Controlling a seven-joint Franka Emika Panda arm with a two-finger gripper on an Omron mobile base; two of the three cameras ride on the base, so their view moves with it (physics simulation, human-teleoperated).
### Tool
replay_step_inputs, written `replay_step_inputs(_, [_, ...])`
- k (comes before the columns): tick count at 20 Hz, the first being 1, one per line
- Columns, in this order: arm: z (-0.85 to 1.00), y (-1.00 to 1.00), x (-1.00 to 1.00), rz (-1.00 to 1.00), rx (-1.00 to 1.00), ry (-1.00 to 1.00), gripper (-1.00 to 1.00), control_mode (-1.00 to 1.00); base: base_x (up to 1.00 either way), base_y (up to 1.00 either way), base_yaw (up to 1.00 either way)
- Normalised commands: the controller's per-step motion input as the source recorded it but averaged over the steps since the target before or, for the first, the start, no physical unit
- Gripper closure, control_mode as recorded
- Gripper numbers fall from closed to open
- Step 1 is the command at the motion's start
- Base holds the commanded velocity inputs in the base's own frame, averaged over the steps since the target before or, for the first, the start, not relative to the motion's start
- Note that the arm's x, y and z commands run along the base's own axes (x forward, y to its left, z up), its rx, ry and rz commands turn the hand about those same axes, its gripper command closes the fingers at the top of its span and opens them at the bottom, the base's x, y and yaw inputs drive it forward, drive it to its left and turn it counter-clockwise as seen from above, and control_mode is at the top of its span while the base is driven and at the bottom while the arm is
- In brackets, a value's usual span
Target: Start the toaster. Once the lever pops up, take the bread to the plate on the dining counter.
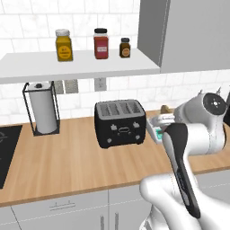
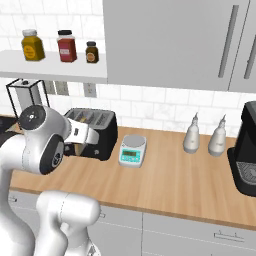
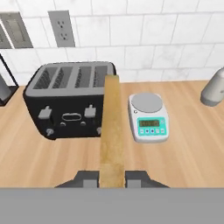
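Tiled wall and wooden counter (image 3: 43,153) behind the toaster (image 3: 70,103) — hand (image 3: 112,180) clenched edge-on around the bread (image 3: 112,127), lifted clear of the slots — a thin-edge grip likely risks slippage in transit.

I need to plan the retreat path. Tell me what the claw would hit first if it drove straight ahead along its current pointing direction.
Probably the toaster. The claw, shut on the bread, aims at the toaster's right end, beside the scale. Depth is unclear, so it might slip between them.
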Motion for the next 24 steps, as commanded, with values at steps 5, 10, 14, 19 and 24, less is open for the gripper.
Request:
replay_step_inputs(5, [0.00, 0.00, -0.38, -0.07, -0.03, 0.04, 1.00, -1.00, 0.00, 0.00, 0.00])
replay_step_inputs(10, [0.00, 0.00, -0.33, -0.10, -0.01, 0.01, 1.00, -1.00, 0.00, 0.00, 0.00])
replay_step_inputs(14, [0.00, 0.00, -0.24, 0.02, 0.00, 0.00, 1.00, -1.00, 0.00, 0.00, 0.00])
replay_step_inputs(19, [0.00, -0.01, -0.23, 0.08, 0.00, 0.00, 1.00, -1.00, 0.00, 0.00, 0.00])
replay_step_inputs(24, [0.00, 0.00, -0.03, 0.00, 0.00, 0.00, 1.00, -1.00, 0.00, 0.00, 0.00])
